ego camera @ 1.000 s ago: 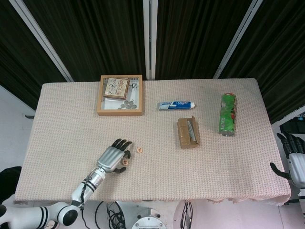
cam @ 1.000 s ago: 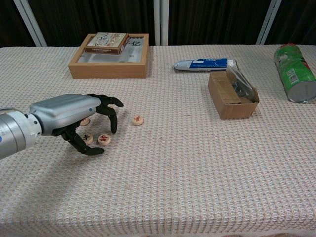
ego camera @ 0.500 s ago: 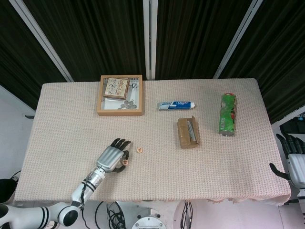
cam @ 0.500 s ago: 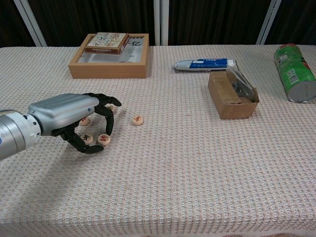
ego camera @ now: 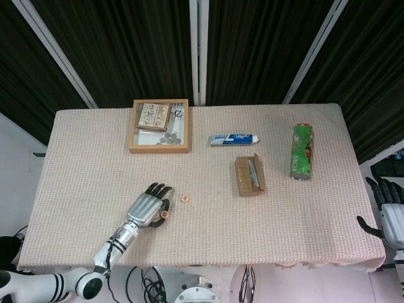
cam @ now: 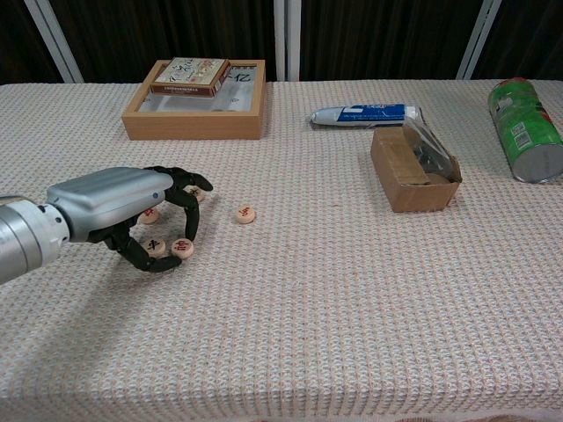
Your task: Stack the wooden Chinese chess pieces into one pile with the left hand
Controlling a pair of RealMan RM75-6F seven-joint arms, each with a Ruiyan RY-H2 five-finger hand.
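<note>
A round wooden chess piece (cam: 183,249) (red-marked) is pinched by the silver left hand (cam: 123,208) – dark fingers (cam: 186,211) curled – on the woven tablecloth (cam: 352,290).

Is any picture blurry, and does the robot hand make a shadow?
Head view: sharp, evenly lit, pieces tiny. Chest view: sharp too; the left hand casts a soft shadow on the cloth beneath it, around the pieces. No glare in either.

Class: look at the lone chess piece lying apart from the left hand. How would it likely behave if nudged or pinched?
The lone piece is a flat wooden disc lying face up, so it would probably slide, not roll. The textured cloth likely grips it somewhat. Being thin and low, it may be awkward for the left hand to pinch by its rim.
</note>
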